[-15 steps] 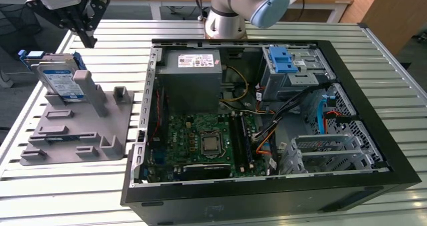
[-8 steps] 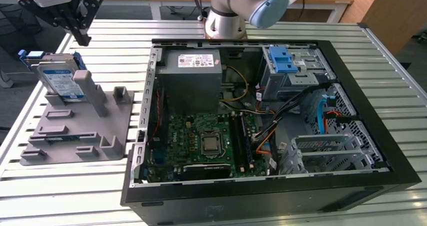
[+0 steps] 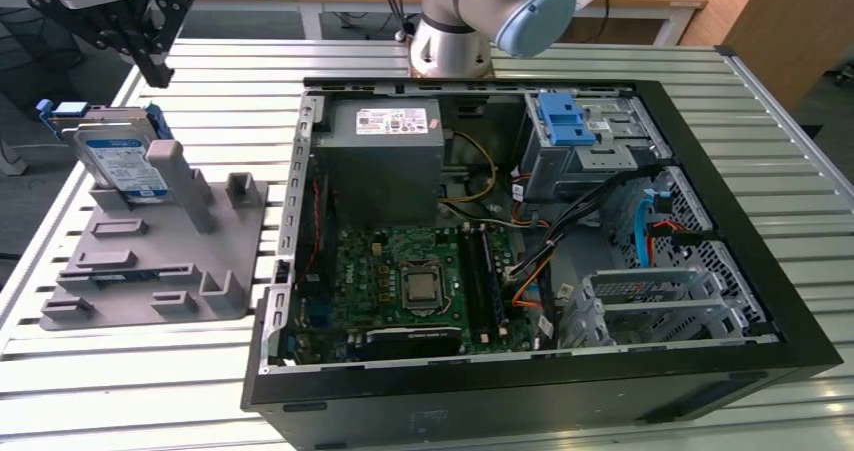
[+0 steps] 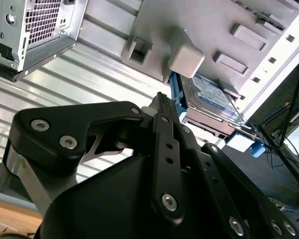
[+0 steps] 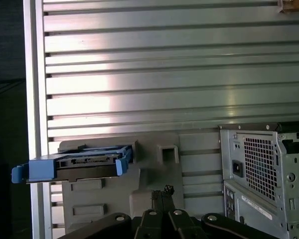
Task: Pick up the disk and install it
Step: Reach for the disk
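The disk, a silver hard drive with a white-and-blue label in blue carrier rails, leans upright in a grey holder at the exterior view's left. In the second wrist view the disk lies behind a grey post, and in the first wrist view I see the disk edge-on with its blue end sticking out. My gripper hangs above and slightly behind the disk, apart from it. Its fingers are pressed together, shut on nothing.
The open computer case fills the table's middle and the exterior view's right. Inside are a grey power-supply box, a motherboard and a metal drive cage with a blue latch. The table's edge runs beside the holder.
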`<act>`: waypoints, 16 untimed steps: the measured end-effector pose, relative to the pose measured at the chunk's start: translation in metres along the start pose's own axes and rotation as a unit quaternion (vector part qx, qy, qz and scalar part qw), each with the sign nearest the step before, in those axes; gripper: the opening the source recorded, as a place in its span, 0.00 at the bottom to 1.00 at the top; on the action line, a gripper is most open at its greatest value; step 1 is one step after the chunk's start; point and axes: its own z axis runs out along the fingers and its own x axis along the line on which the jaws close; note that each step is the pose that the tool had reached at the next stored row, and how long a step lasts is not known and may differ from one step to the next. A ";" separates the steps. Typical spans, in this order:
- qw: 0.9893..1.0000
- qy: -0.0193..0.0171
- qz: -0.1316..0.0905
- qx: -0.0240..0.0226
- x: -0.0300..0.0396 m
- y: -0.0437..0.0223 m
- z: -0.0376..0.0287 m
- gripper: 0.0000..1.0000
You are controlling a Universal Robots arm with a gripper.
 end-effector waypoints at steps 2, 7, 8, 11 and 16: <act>1.000 0.000 0.000 0.000 0.0002 0.0000 0.0000 0.11; 1.000 0.000 0.000 0.000 0.0025 -0.0002 0.0001 0.11; 1.000 0.000 0.000 0.000 0.0035 -0.0003 0.0002 0.11; 1.000 0.000 0.000 0.000 0.0065 -0.0005 0.0004 0.11; 1.000 0.000 0.000 0.000 0.0117 -0.0004 0.0010 0.11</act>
